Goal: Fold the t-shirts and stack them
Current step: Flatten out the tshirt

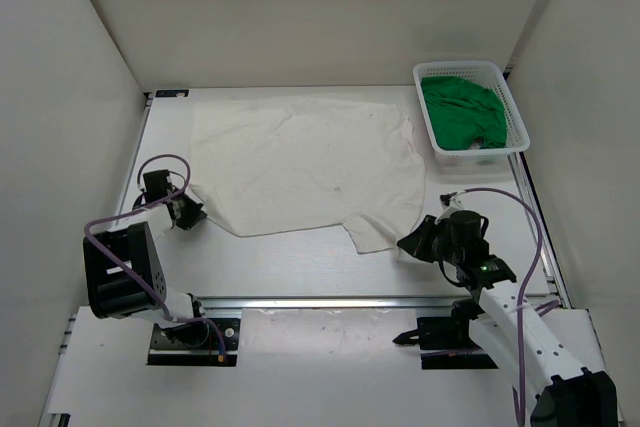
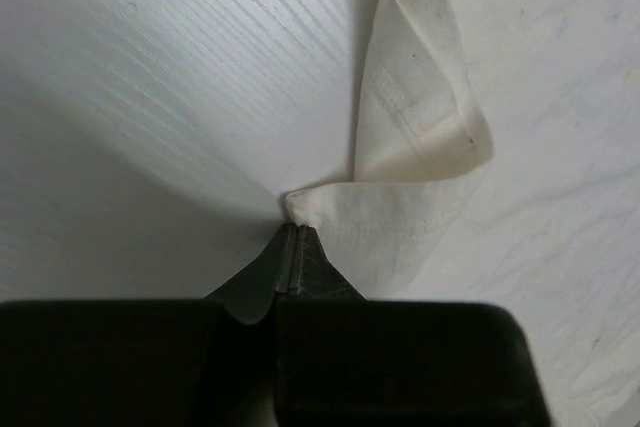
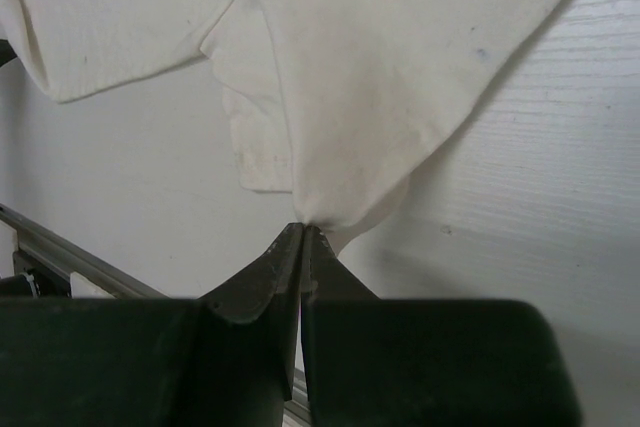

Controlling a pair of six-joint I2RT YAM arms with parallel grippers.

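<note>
My left end effector [image 1: 188, 213] is pinched shut on the near-left corner of the white t-shirt [image 1: 300, 162]. My right end effector [image 1: 408, 244] clamps its near-right corner. The shirt spreads over the desk [image 1: 300, 272] beyond both. The green t-shirt [image 1: 460, 112] lies in the far-right basket [image 1: 470, 68].

Top view overlooks the table [image 1: 300, 267]; wrist views closely share its white t-shirt [image 1: 300, 162].

Count: two t-shirts clearly visible (one white t-shirt [image 1: 300, 162], one green t-shirt [image 1: 460, 112]), one basket [image 1: 521, 129], one surface [image 1: 300, 269], two arms (left arm [image 1: 122, 269], right arm [image 1: 512, 319]), two pincers (left pincer [image 1: 196, 213], right pincer [image 1: 403, 244]); red speck [image 1: 479, 144] in basket too small to call.
</note>
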